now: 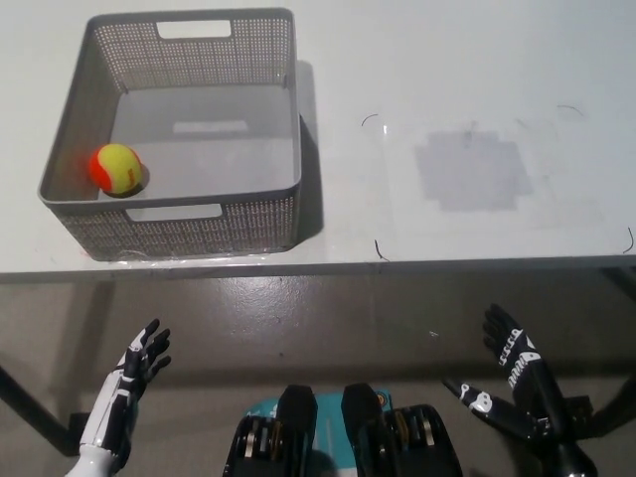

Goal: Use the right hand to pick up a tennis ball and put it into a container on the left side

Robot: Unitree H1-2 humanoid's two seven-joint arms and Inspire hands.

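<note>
A yellow and orange tennis ball (116,168) lies inside the grey mesh container (260,222), against its left wall, at the table's left side. My black right hand (509,382) hangs open below the table's front edge at the lower right, holding nothing. My white left hand (127,380) rests open at the lower left, also below the table edge and empty.
The white table (457,89) carries a grey rectangular patch (469,169) right of centre and a few thin dark marks. The table's front edge (397,263) runs across the middle, with the floor below it.
</note>
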